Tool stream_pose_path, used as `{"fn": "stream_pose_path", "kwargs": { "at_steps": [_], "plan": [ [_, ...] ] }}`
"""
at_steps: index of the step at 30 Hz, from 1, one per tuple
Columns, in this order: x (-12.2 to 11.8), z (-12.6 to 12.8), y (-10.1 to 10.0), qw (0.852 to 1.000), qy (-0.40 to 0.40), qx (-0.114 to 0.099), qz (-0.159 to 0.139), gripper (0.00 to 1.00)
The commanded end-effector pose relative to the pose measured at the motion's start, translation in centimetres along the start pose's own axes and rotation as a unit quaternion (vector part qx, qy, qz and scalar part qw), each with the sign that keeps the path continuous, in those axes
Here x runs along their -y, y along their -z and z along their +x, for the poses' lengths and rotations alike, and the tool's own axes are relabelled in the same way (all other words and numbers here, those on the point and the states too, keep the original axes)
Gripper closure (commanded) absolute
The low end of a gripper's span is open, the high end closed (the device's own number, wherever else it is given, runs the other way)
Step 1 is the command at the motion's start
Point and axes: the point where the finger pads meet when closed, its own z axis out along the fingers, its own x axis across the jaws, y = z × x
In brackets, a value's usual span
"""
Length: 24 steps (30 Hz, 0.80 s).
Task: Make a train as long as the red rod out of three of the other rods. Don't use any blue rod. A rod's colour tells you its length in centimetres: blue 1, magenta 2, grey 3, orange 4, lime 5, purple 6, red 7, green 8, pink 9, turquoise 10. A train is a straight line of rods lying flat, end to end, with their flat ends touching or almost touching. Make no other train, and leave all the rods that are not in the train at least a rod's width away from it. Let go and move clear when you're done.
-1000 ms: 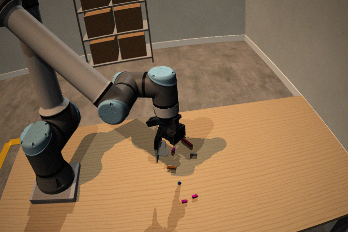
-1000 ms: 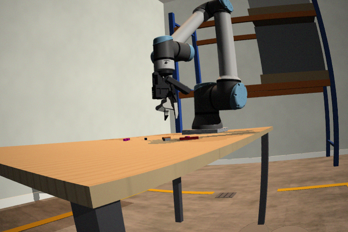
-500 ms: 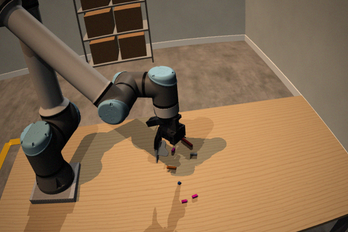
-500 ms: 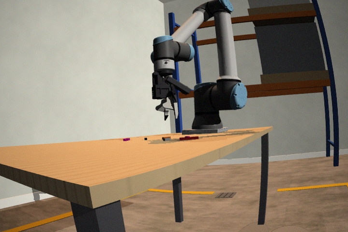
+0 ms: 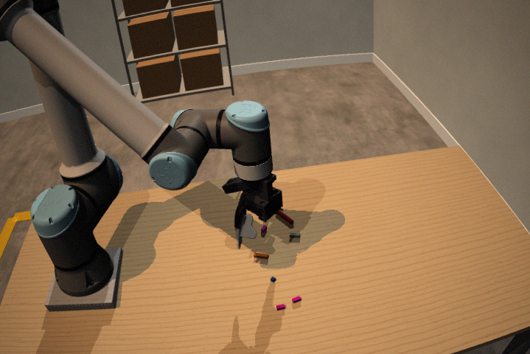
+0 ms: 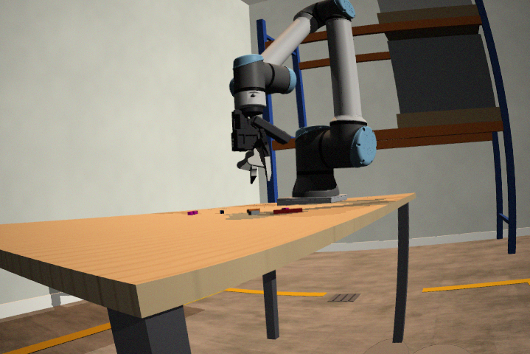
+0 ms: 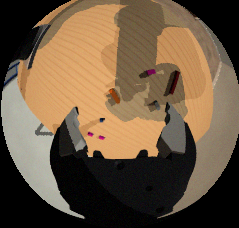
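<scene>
My black two-jaw gripper hangs above the pale wooden table, fingers spread wide, nothing between them; left to right in the top view: orange bar-shaped rod; short magenta rod; small blue cube-like rod; two more short magenta rods, near each other, first one, then the other; long red rod; grey rod; all lie apart, no train formed.
</scene>
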Motion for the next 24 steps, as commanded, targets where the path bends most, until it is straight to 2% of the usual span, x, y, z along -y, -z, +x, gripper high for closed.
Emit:
{"fn": "stream_pose_path", "kwargs": {
  "at_steps": [1,14,24],
  "plan": [
    [-0.05,0.03,0.06,1.0,0.0,0.0,-0.001,0.0],
    [-0.06,0.06,0.06,1.0,-0.003,0.0,-0.001,0.0],
    [-0.14,0.46,0.07,0.999,-0.037,0.0,-0.001,0.0]
  ]
}}
